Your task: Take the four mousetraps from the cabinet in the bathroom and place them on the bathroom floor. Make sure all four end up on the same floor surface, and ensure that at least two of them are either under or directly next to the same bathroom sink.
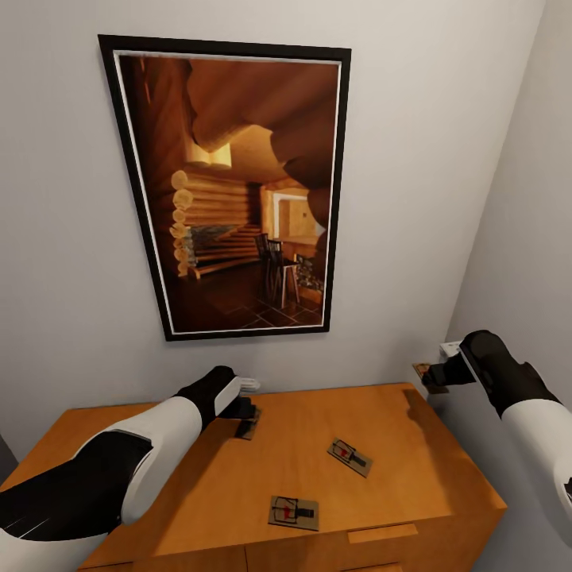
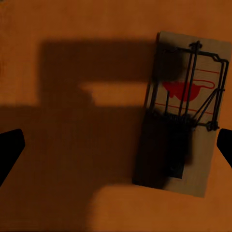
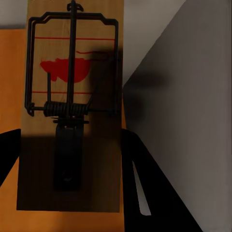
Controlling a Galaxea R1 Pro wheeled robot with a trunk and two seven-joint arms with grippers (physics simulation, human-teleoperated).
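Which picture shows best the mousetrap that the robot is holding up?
The right wrist view: the held mousetrap looms large there, with its wire, spring and red mark plain, between the right gripper fingers. The head view shows it small and edge-on at that gripper. The left wrist view shows a different trap.

Cabinet (image 1: 413, 445): orange-brown wooden chest, flat top facing up, carrying three traps.
Front mousetrap (image 1: 294, 512): tan board with dark wire and red mark, lying flat near the cabinet's front edge.
Middle mousetrap (image 1: 349, 457): lying flat and turned at an angle, mid-top of the cabinet.
Rear mousetrap (image 2: 183, 113): lying flat toward the cabinet's back.
Held mousetrap (image 3: 72, 104): being carried off the cabinet's right rear corner, clear of its top.
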